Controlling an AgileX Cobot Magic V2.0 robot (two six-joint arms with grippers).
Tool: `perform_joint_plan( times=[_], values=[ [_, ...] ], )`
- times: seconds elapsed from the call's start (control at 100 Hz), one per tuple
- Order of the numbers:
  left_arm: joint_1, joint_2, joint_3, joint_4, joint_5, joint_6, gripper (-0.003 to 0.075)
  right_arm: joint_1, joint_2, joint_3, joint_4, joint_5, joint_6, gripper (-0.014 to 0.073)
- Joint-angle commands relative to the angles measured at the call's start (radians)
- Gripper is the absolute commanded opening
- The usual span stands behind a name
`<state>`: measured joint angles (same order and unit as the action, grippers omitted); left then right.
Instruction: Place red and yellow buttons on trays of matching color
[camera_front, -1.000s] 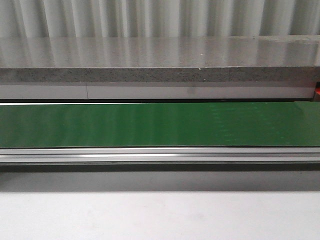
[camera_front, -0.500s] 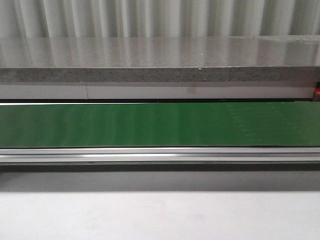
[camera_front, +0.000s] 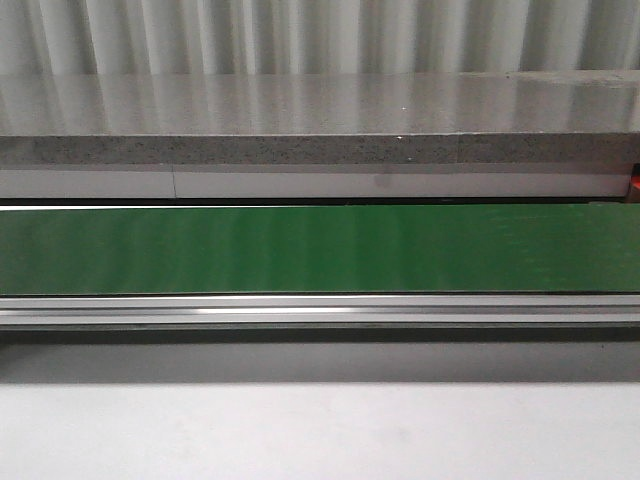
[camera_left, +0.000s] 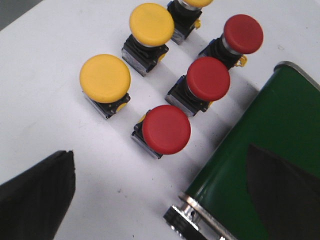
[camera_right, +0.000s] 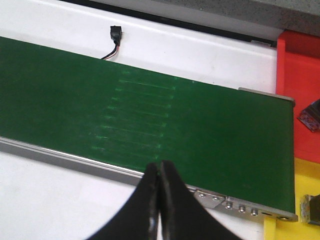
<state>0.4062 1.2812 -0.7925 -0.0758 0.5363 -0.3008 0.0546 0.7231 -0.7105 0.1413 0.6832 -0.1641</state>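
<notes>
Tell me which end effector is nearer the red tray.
Right. The red tray shows in the right wrist view, past the green belt's end beyond the right end effector; the left end effector's view shows buttons, no tray.

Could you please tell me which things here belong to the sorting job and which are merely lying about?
Job: red buttons, yellow buttons, red tray, yellow tray.
Lying about: black connector with wire; green conveyor belt carries nothing.

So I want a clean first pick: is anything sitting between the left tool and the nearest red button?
Nothing visible does. Only bare white table lies between the left tool, wide open, and the nearest red button. The green conveyor belt runs beside it, not across the path.
</notes>
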Motion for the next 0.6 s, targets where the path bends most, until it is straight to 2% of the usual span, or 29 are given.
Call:
perform_joint_plan(
  times=[0.0, 0.59],
  values=[
    [0.006, 0.026, -0.053, -0.011, -0.064, -0.009, 0.0649, 0.002, -0.005, -0.023, 0.002, -0.056, -0.013, -0.0067],
    [0.006, 0.251, -0.105, -0.011, -0.115, -0.007, 0.0649, 0.002, -0.005, -0.023, 0.002, -0.056, -0.013, -0.0067]
  ],
)
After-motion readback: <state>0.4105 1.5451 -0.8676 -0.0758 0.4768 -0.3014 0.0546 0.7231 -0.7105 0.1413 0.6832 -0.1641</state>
